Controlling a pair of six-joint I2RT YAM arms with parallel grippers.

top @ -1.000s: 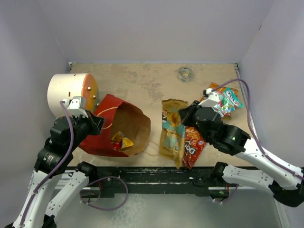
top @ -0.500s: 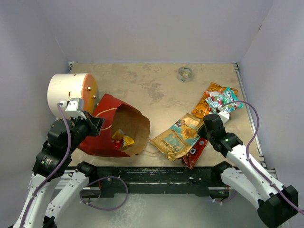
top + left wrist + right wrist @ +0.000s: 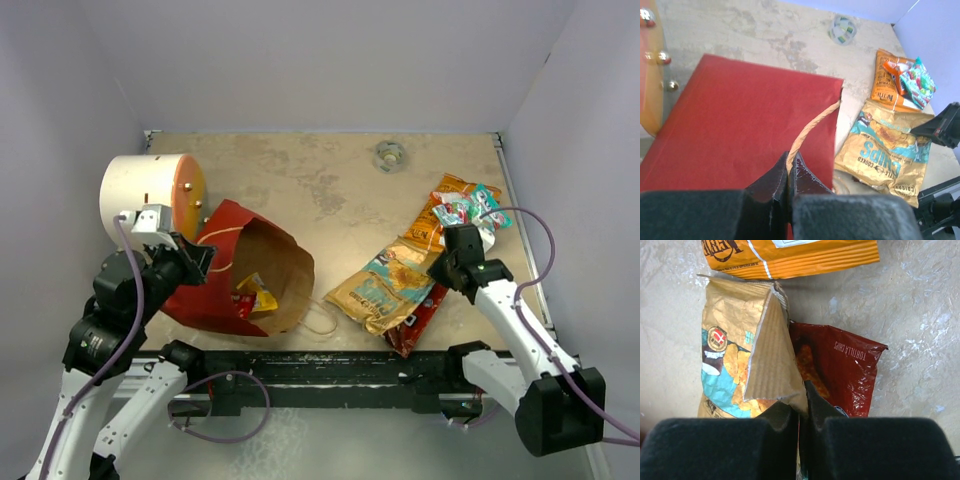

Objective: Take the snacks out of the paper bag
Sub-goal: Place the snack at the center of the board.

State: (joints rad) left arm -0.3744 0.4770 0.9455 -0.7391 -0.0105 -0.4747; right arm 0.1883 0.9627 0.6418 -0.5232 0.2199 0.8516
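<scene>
The red paper bag [image 3: 225, 265] lies on its side with its brown mouth facing right. A yellow and red snack packet [image 3: 256, 296] lies inside the mouth. My left gripper [image 3: 203, 260] is shut on the bag's twisted handle [image 3: 812, 125], above the red side [image 3: 740, 125]. My right gripper [image 3: 441, 268] is shut on a folded corner of the tan-gold chips packet [image 3: 385, 290], which lies flat and partly covers a red tortilla packet [image 3: 418, 315]. In the right wrist view the gripper [image 3: 801, 395] pinches the tan-gold packet [image 3: 740, 350] beside the red packet [image 3: 840, 370]. Orange [image 3: 437, 212] and teal [image 3: 478, 207] packets lie at the far right.
A white cylinder with an orange end [image 3: 150, 195] lies at the back left, close to the bag. A small tape roll [image 3: 389, 155] sits near the back wall. Purple walls enclose the table on three sides. The bag's second handle loop [image 3: 320, 318] lies near the front edge.
My right gripper carried the tan-gold packet from beside the bag's mouth to the right and laid it down flat over the red packet. The left gripper and bag have barely moved.
</scene>
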